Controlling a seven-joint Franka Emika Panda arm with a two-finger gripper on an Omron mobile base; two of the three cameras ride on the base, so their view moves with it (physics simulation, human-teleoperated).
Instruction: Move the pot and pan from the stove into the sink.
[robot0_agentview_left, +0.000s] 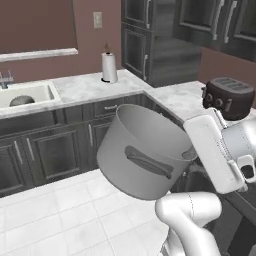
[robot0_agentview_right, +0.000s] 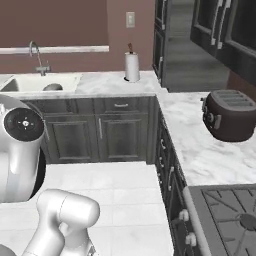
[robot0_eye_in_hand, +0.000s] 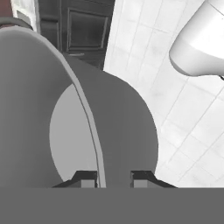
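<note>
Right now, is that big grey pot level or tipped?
Tipped. The pot hangs over the floor with its mouth leaning toward the counter, its rim pinched by the shut hand.

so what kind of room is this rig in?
A simulated home kitchen, by the look of it: a sink with a curved faucet set in a white marble counter, a gas stove, a toaster, and dark cabinets below.

Mauve wall (robot0_agentview_right: 75, 25), white tile floor (robot0_agentview_left: 60, 215), dark cabinets (robot0_agentview_right: 120, 132), marble counter (robot0_agentview_right: 200, 140).
</note>
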